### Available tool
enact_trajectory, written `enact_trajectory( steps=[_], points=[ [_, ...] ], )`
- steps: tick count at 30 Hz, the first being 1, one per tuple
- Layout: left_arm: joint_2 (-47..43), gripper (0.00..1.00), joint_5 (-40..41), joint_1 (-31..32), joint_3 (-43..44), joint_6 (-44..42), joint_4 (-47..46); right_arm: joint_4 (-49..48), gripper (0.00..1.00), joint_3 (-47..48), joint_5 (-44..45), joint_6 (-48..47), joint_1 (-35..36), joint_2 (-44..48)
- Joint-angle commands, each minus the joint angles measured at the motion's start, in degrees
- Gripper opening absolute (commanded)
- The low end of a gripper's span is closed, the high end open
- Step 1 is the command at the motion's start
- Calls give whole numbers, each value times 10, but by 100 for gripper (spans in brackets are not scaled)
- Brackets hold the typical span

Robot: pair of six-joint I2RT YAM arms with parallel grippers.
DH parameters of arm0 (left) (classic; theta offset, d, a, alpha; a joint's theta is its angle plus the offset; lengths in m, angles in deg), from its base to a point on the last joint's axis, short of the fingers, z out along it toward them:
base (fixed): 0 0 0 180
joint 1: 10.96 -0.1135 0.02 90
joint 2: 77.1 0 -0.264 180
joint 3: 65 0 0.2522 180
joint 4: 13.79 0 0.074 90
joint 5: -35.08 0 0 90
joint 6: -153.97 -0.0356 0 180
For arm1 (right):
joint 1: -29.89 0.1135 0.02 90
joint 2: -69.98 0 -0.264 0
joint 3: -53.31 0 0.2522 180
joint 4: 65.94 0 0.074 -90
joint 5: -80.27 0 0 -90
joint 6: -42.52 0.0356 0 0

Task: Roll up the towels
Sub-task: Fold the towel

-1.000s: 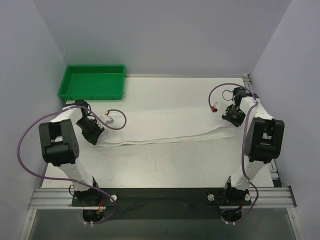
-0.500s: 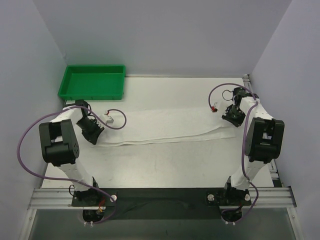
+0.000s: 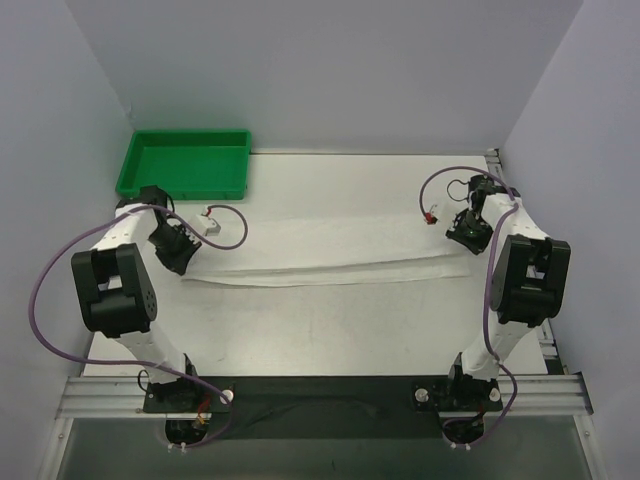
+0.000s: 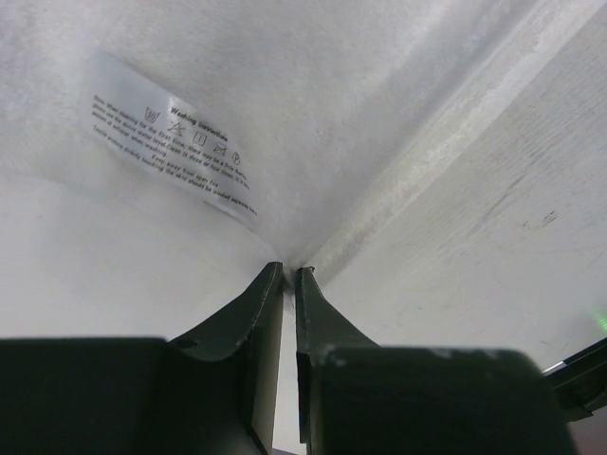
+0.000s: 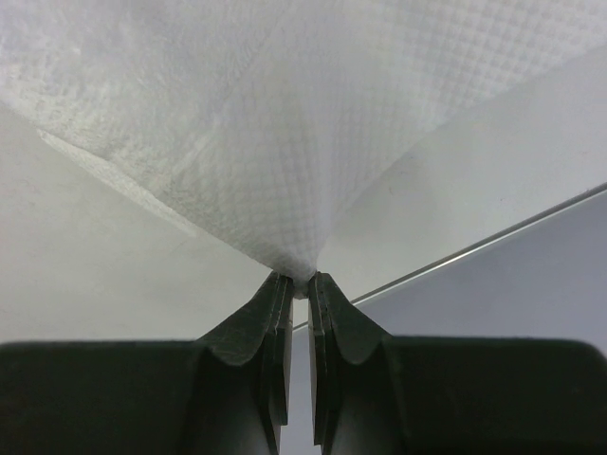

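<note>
Since a second ago the left gripper [image 3: 178, 248] has swung from the table's 8 o'clock side toward 9 o'clock, carrying its end of the long white terry-cloth towel [image 3: 330, 250] away from the bases. The cloth band still lies about as wide across the middle of the pale grey table [image 3: 330, 325]. The right gripper [image 3: 467, 234] has barely shifted, staying at 3 o'clock.

The towel stretches from 9 to 3 o'clock, flat on the table except where each end is lifted. In the left wrist view the left gripper [image 4: 289, 271] is closed to a thin slit, pinching a fold of cloth just below the printed care label [image 4: 171, 133]. In the right wrist view the right gripper [image 5: 296, 279] is likewise almost closed, nipping only the very tip of a towel corner, which fans out from it.

That tip hold looks the weak point: any pull along the towel's length could slide the corner free. If one arm travels farther than the other, the fold would likely go skew and the roll would come out as a cone. The rectangular green plastic tray [image 3: 182, 191] sits at 10 o'clock, near the left arm's path.
</note>
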Motion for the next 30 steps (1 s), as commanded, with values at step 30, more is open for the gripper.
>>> enact_trajectory(
  steps=[30],
  points=[
    [-2, 0, -20, -35, 39, -34, 33, 112, 0, 37, -34, -28, -17, 79]
  ],
)
